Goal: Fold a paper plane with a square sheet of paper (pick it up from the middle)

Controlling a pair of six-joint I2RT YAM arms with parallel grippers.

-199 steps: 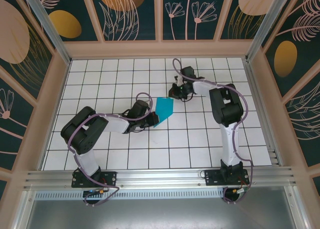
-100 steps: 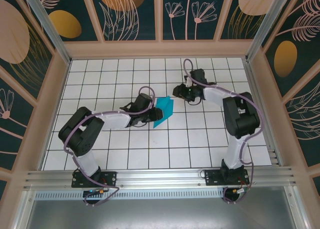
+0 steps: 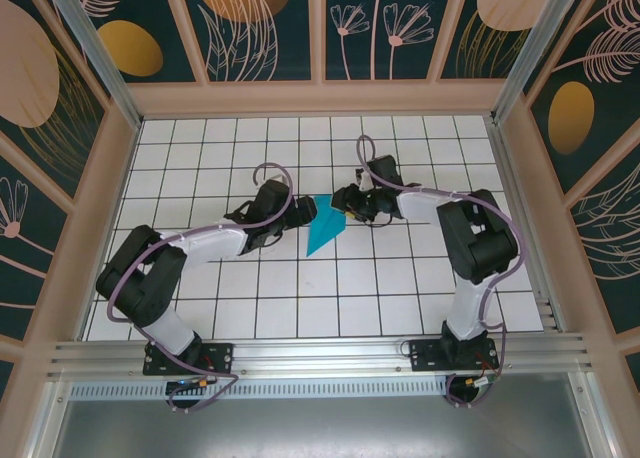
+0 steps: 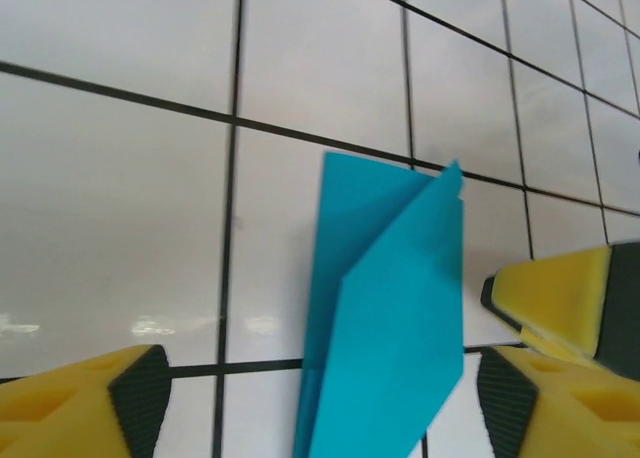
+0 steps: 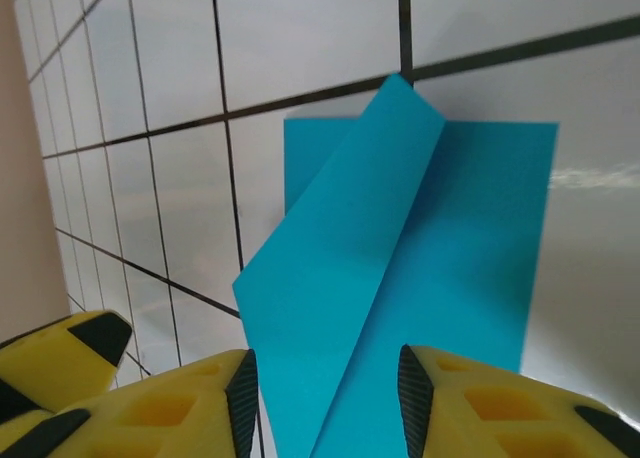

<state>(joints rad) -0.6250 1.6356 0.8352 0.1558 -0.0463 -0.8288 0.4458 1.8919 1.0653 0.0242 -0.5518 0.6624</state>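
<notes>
Arms reach inward, left fingers and right fingers straddling blue paper.

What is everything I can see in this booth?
Paper: 1, bright blue, partly folded, flat on the middle of the table.
Table: 1, white tiles with dark grid lines, the booth's floor.
Walls: 3 sides, dark teal panels with pink and gold plant prints in pale frames.
Rail: 1, silver metal, along the near edge.
Cables: 2, purple, one looping along each arm.
Arms: 2, black and white, bolted at the near edge, both reaching to the paper.
Left hand: 1, yellow and black, open, a finger either side of the paper.
Right hand: 1, yellow and black, fingers apart, paper between them.
</notes>
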